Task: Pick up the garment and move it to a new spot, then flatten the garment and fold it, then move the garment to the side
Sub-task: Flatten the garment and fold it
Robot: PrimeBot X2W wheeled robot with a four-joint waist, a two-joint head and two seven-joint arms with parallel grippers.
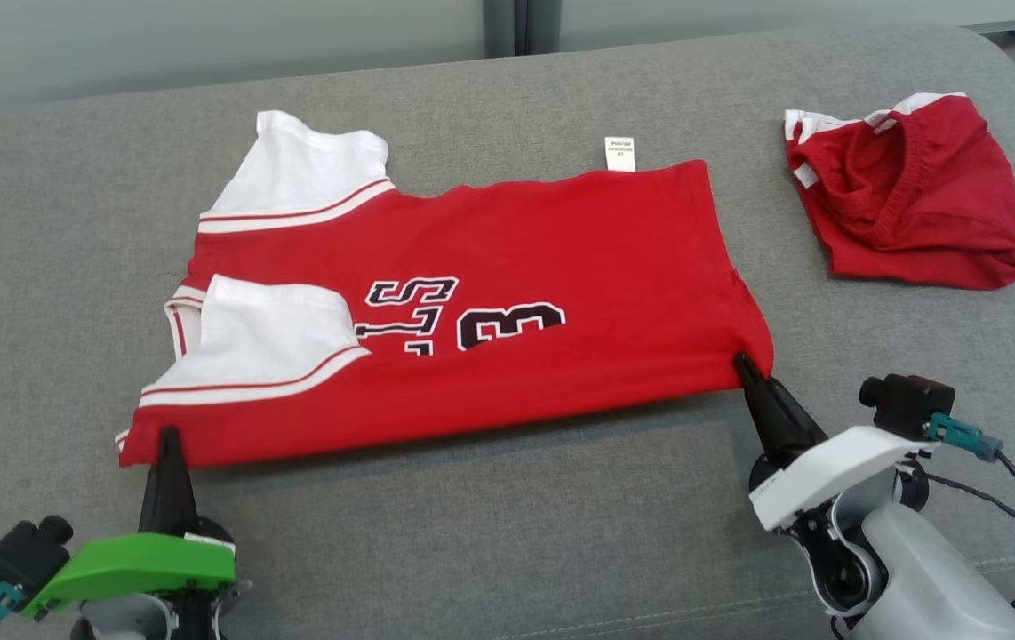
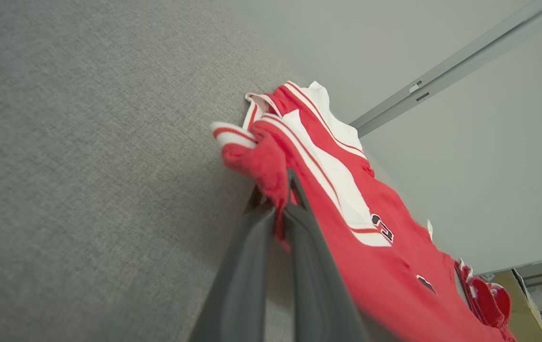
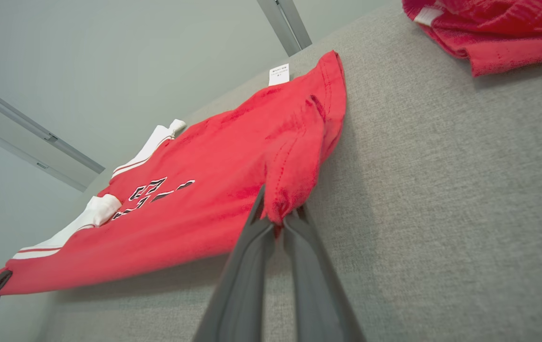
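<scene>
I've got the left gripper [image 1: 169,440] pinched on the shirt [image 1: 507,293] at its shoulder corner and the right gripper [image 1: 746,364] on the hem corner, to hold the folded edge taut. It lies on the couch [image 1: 472,551], toward its back edge.

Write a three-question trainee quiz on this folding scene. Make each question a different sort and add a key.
1. True or false: the left gripper is open and clear of the red jersey.
2. Pick one. The right gripper is shut on the jersey's: A) near hem corner; B) white sleeve; C) label.
3. Fill the gap: in the head view, the other red garment lies apart from the jersey, on its ____ side.

Key
1. False: it is shut on the jersey's near corner at the sleeve end.
2. A.
3. Right.
</scene>
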